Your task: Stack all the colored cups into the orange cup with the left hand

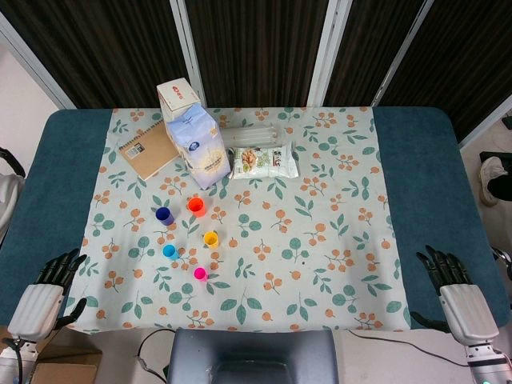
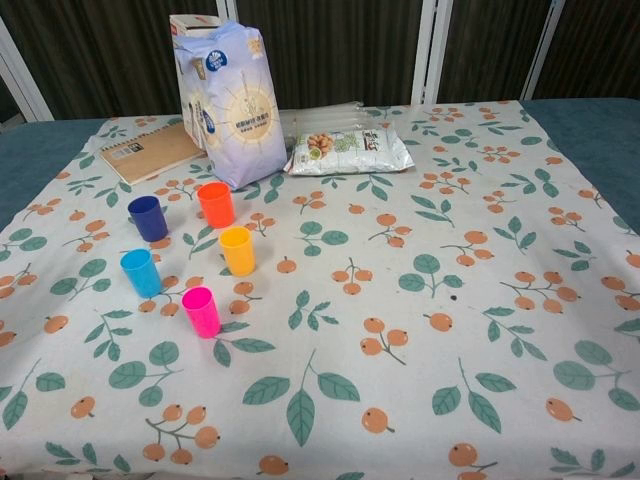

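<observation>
Five small cups stand upright and apart on the floral cloth: orange cup (image 1: 196, 206) (image 2: 216, 204), dark blue cup (image 1: 165, 214) (image 2: 148, 217), yellow cup (image 1: 210, 238) (image 2: 237, 250), light blue cup (image 1: 170, 251) (image 2: 141, 272) and pink cup (image 1: 200, 274) (image 2: 201, 311). My left hand (image 1: 48, 292) hovers at the table's near left corner, fingers spread, holding nothing, well left of the cups. My right hand (image 1: 452, 290) sits at the near right corner, also open and empty. Neither hand shows in the chest view.
Behind the cups stand a blue-white flour bag (image 1: 198, 146) (image 2: 237, 105) and a carton (image 1: 177, 94). A brown notebook (image 1: 148, 150) (image 2: 150, 152) lies at the back left, a snack packet (image 1: 263, 160) (image 2: 348, 151) and clear wrapped item (image 1: 254, 133) at the back centre.
</observation>
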